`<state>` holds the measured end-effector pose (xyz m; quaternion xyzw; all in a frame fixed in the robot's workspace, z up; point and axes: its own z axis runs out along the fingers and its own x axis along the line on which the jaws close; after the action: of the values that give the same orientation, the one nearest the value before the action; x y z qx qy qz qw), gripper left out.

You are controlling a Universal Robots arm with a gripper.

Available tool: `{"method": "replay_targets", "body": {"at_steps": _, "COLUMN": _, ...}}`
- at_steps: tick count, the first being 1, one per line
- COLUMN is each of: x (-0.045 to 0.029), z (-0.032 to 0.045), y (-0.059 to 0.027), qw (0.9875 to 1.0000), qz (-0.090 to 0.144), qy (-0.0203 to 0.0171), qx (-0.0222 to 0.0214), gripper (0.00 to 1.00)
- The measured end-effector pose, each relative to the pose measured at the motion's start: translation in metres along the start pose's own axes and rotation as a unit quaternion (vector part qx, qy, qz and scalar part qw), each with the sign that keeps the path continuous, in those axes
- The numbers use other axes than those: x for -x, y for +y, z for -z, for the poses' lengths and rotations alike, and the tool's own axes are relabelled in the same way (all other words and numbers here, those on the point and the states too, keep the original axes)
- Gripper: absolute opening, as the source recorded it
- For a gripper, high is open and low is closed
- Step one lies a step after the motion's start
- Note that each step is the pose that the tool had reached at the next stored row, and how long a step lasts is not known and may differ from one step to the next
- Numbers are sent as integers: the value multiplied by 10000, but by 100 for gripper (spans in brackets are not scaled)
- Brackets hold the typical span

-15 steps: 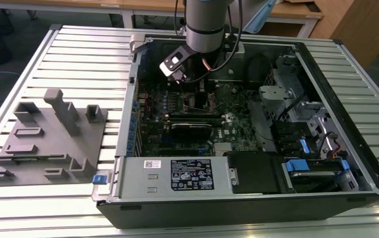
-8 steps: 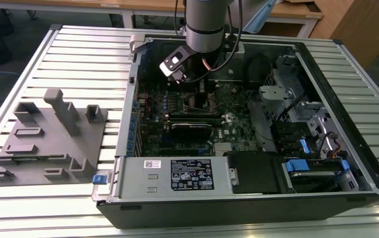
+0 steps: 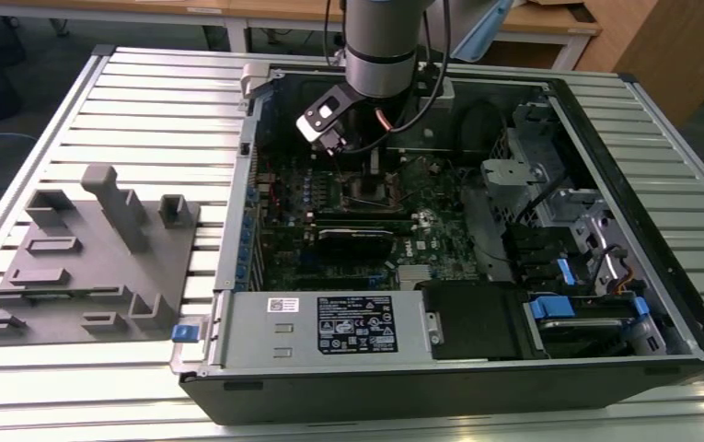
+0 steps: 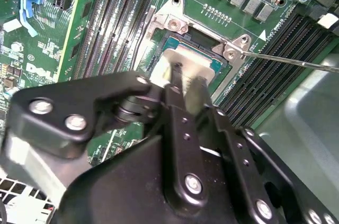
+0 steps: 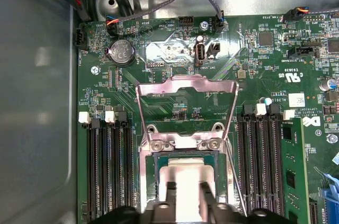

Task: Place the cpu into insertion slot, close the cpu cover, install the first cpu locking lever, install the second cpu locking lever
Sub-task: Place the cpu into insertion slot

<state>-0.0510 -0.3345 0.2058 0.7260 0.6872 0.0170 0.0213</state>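
hand (image 5: 187,195) is held directly above cpu (image 5: 185,173), its grip cannot be told | cpu is laid square at slot (image 4: 198,36), whether seated is not seen | cover (image 5: 185,94) is stood open at the slot's far edge, clear of hand

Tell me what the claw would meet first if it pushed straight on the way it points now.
Probably the cpu at the insertion slot: the claw is right over it, and the cpu cover stands open. The gap between them is unclear.
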Motion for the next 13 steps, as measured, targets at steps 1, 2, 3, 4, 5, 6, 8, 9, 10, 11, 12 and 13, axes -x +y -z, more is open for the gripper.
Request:
{"method": "replay_targets", "body": {"at_steps": 1, "x": 0, "z": 0, "y": 0, "qw": 10000, "qz": 0, "qy": 0, "qx": 0, "gripper": 29}}
{"method": "replay_targets", "body": {"at_steps": 2, "x": 0, "z": 0, "y": 0, "qw": 10000, "qz": 0, "qy": 0, "qx": 0, "gripper": 24}}
{"method": "replay_targets", "body": {"at_steps": 3, "x": 0, "z": 1, "y": 0, "qw": 10000, "qz": 0, "qy": 0, "qx": 0, "gripper": 18}}
{"method": "replay_targets", "body": {"at_steps": 4, "x": 0, "z": 1, "y": 0, "qw": 10000, "qz": 0, "qy": 0, "qx": 0, "gripper": 18}}
{"method": "replay_targets", "body": {"at_steps": 5, "x": 0, "z": 1, "y": 0, "qw": 10000, "qz": 0, "qy": 0, "qx": 0, "gripper": 12}}
{"method": "replay_targets", "body": {"at_steps": 6, "x": 0, "z": 1, "y": 0, "qw": 10000, "qz": 0, "qy": 0, "qx": 0, "gripper": 10}}
{"method": "replay_targets", "body": {"at_steps": 8, "x": 0, "z": 1, "y": 0, "qw": 10000, "qz": 0, "qy": 0, "qx": 0, "gripper": 10}}
{"method": "replay_targets", "body": {"at_steps": 9, "x": 0, "z": 2, "y": 0, "qw": 10000, "qz": 0, "qy": 0, "qx": 0, "gripper": 10}}
{"method": "replay_targets", "body": {"at_steps": 10, "x": 0, "z": 2, "y": 0, "qw": 10000, "qz": 0, "qy": 0, "qx": 0, "gripper": 10}}
{"method": "replay_targets", "body": {"at_steps": 11, "x": 0, "z": 2, "y": 0, "qw": 10000, "qz": 0, "qy": 0, "qx": 0, "gripper": 10}}
{"method": "replay_targets", "body": {"at_steps": 12, "x": 0, "z": 2, "y": 0, "qw": 10000, "qz": 0, "qy": 0, "qx": -4, "gripper": 10}}
{"method": "replay_targets", "body": {"at_steps": 13, "x": 0, "z": 1, "y": 1, "qw": 10000, "qz": 1, "qy": -2, "qx": -18, "gripper": 10}}
